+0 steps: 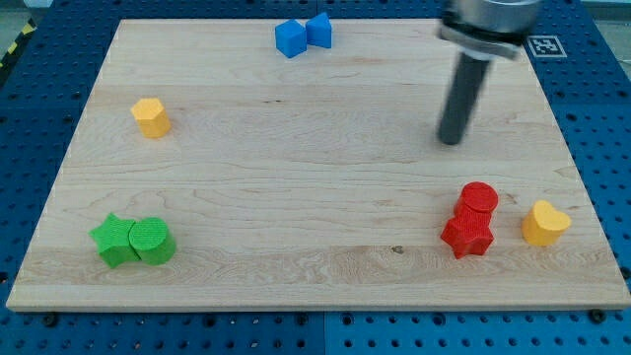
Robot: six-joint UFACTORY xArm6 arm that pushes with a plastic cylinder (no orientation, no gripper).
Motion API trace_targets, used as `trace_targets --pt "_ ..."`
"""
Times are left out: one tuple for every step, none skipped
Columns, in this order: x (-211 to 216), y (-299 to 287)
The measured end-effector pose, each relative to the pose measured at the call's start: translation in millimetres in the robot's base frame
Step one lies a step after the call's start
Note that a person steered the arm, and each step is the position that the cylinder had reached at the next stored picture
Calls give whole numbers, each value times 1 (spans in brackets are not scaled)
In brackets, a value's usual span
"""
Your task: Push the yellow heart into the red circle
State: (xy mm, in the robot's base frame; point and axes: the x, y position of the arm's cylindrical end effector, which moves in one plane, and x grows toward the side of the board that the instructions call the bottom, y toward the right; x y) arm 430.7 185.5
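The yellow heart (pixel 544 223) lies near the board's right edge, low in the view. The red circle (pixel 479 198) sits just to its left, a small gap between them. A red star (pixel 467 236) touches the red circle from below. My tip (pixel 451 140) moves just over the board above the red circle, about a block's width away from it, and up and left of the yellow heart. It touches no block.
A yellow hexagon (pixel 151 117) sits at the left. A green star (pixel 115 240) and a green circle (pixel 151 240) touch at the lower left. Two blue blocks (pixel 303 35) touch at the board's top edge. The wooden board (pixel 296 177) lies on a blue pegboard.
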Motion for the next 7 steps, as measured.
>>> trace_targets --pt "41 60" --pt "72 61" --pt "73 67" --pt "80 115" --pt "116 129" --pt "151 115" --pt "159 77"
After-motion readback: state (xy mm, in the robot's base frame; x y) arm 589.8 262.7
